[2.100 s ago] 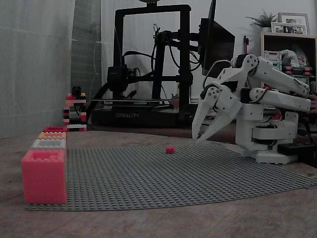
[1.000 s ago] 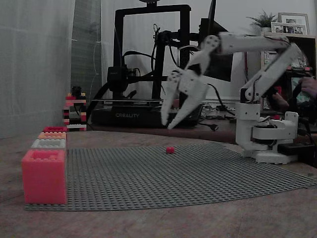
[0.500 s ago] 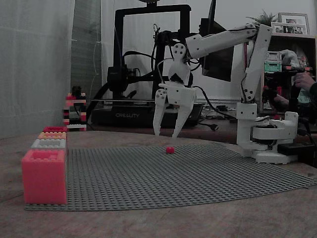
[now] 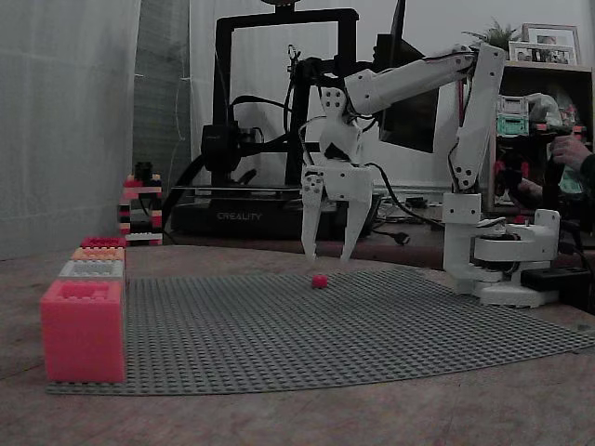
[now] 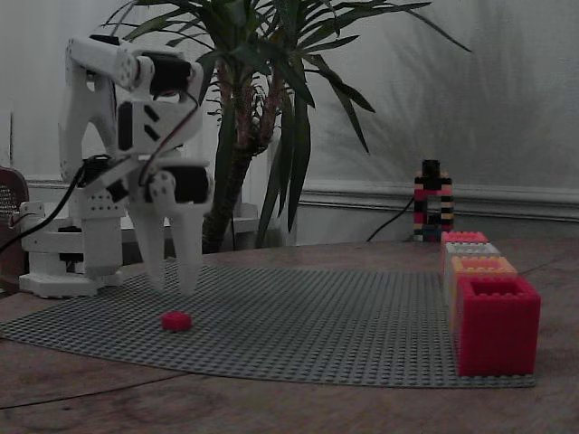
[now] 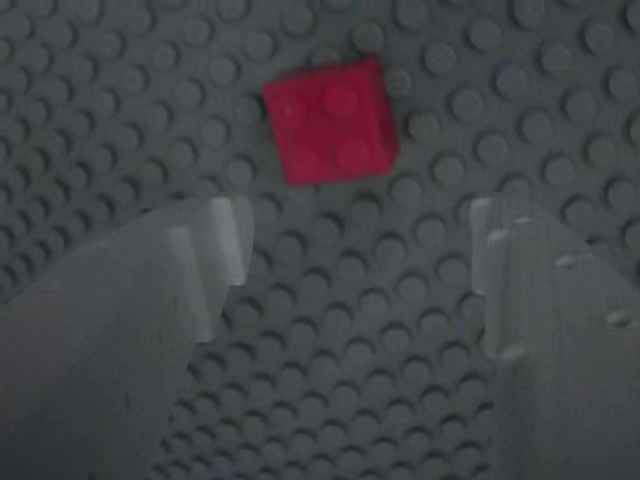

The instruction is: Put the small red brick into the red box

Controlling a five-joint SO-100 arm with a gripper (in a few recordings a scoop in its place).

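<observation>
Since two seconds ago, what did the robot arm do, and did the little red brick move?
The gripper rose from its low spot beside the arm's base, swung left in this fixed view and came down, open, to hang just above the small red brick. It has grasped nothing. The brick stayed put on the grey baseplate, and the row of boxes, the red box among them, did not move.

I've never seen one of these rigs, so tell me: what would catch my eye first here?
Probably the white arm's open gripper, hanging fingers-down above the grey studded baseplate. Just below it lies the small red brick, alone on the plate, with nothing touching it. Then the row of toy-brick boxes along the plate's left edge, a big pink box nearest the camera.
</observation>
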